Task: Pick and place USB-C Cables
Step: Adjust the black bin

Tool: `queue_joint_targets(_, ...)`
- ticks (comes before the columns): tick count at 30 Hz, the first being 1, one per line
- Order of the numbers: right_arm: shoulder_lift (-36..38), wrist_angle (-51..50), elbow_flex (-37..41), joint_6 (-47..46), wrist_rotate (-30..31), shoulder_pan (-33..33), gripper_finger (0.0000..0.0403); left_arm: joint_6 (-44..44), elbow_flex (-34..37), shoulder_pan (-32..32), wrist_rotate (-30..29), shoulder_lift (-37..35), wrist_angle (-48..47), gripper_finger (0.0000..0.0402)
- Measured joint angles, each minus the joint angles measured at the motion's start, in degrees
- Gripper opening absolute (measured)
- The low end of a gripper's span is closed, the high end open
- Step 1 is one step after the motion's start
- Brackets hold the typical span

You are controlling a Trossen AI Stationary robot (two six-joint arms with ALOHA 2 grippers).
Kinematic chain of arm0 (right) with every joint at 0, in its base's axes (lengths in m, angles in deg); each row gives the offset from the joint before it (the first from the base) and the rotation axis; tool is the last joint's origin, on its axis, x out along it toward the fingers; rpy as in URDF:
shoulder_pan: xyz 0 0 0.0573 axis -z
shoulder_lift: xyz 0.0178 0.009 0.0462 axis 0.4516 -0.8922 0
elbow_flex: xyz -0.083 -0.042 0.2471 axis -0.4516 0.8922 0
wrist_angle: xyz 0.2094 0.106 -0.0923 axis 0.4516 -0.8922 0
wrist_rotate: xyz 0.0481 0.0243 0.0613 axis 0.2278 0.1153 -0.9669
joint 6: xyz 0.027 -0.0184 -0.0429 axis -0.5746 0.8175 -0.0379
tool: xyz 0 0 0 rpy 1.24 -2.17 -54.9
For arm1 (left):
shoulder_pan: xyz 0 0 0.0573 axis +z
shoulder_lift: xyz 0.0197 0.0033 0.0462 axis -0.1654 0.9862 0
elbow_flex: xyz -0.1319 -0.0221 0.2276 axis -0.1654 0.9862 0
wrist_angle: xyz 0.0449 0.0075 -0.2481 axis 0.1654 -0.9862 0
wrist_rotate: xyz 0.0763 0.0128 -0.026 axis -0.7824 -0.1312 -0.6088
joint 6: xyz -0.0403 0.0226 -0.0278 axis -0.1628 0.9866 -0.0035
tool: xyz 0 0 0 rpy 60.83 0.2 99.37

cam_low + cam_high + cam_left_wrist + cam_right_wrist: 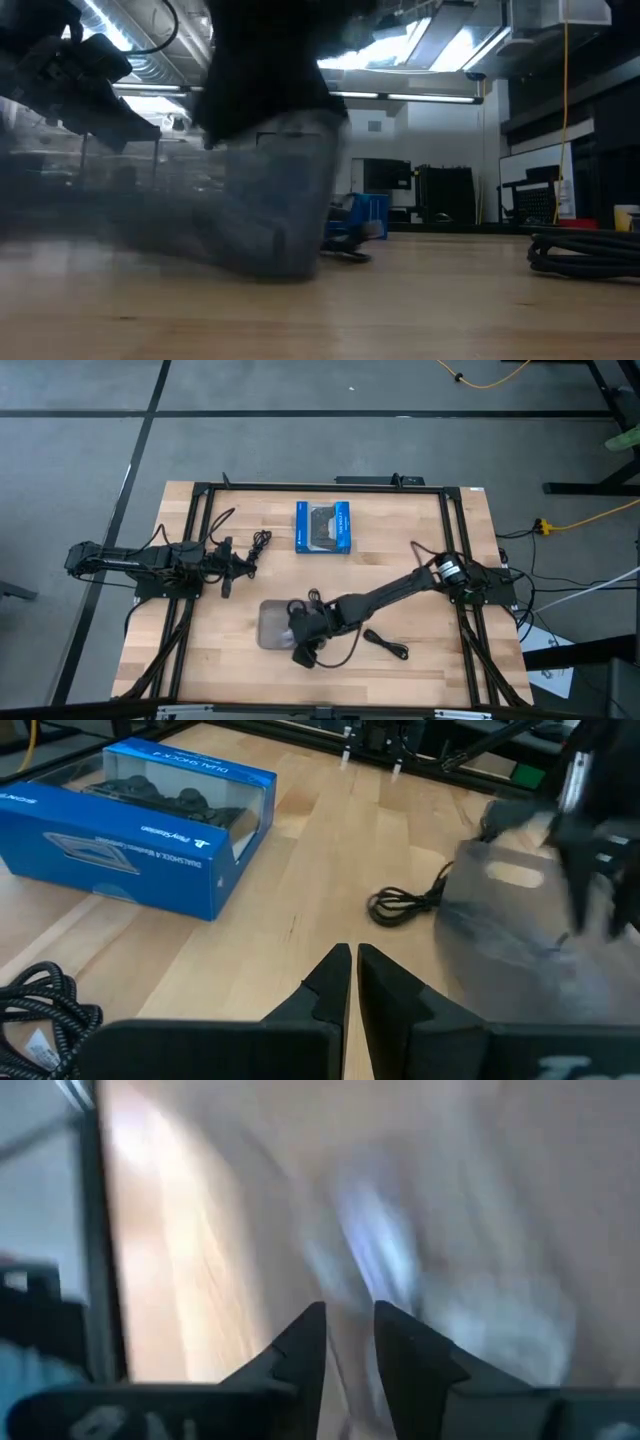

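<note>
A grey see-through tray (272, 622) sits near the table's near edge; in the low view the tray (270, 200) stands tilted and blurred. My right gripper (303, 643) (348, 1325) is over its inside, fingers nearly together. My left gripper (228, 567) (352, 958) is shut, above the wood at the table's left. Black USB-C cables lie on the wood: one coil (260, 544) (40, 1005) by the left gripper, one (400, 905) next to the tray, one (387, 644) (590, 250) right of the tray. My right gripper is above the tray's inside, with a pale strip (350, 1280) between the two fingers. The tray is tilted, its left side raised and its right side low near the table. Blur hides the exact place of contact.
A blue-edged flat box with a dark centre (323, 527) (140, 820) (368, 212) lies at the far middle of the table. Black frame rails (195, 560) run along the table's left, right and far sides. Bare wood (400, 540) lies between box and right arm.
</note>
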Motion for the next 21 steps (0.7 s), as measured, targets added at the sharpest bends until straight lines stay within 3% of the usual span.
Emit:
queue_joint_targets(8,0.66,-3.21,-8.73,6.04,6.5,-0.87,0.0089,-0.44,0.0,0.0,-0.54,-0.01,-0.12,0.0016)
queue_joint_targets(11,1.08,-12.03,-11.69,4.3,14.15,-2.17,0.0089,-0.48,0.0,0.0,-0.54,0.01,-0.14,0.0016)
queue_joint_targets(15,1.1,-35.14,-15.57,-8.89,28.96,-3.61,0.0089,-0.5,0.0,0.0,-0.54,0.01,-0.24,0.0016)
queue_joint_targets(18,1.21,-51.04,-16.6,-24.5,29.87,-4.73,0.0089,-0.55,0.0,0.01,-0.39,-0.01,-0.25,0.0016)
queue_joint_targets(21,1.21,-53.56,-13.65,-31.47,29.46,-6.11,0.0089,-0.59,0.0,0.01,-0.42,0.0,-0.18,0.0016)
